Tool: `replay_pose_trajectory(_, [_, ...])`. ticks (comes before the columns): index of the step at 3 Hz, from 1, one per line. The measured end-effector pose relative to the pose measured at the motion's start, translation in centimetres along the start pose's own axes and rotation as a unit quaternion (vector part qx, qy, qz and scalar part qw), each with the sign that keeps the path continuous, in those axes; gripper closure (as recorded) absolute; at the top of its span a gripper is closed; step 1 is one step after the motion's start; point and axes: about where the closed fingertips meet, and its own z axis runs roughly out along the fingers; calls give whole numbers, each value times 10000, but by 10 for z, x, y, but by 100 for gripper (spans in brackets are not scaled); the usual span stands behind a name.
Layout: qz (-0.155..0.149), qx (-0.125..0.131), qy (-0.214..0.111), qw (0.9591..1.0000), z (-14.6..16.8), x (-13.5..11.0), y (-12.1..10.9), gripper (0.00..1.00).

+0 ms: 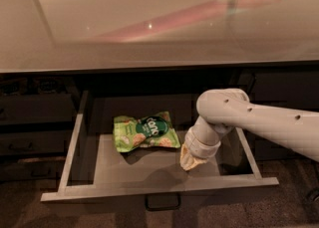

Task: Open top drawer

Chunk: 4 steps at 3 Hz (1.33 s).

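Inside top drawer [149,188], end effector [191,160], grip state unclear, beside green bag [145,132], label illegible.

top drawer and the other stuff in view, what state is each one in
top drawer: open, tray exposed
snack bag: lying flat in the tray, just left of the tool
tool: down inside the tray, right of centre
handle: on the drawer front, nothing on it
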Motion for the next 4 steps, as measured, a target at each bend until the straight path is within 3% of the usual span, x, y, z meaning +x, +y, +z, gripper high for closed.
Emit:
replay_pose_trajectory(2, [0, -1, 0, 10000, 0, 0, 0, 11])
replay_pose_trajectory(3, [0, -2, -1, 10000, 0, 0, 0, 0])
replay_pose_trajectory(4, [0, -1, -1, 10000, 0, 0, 0, 0])
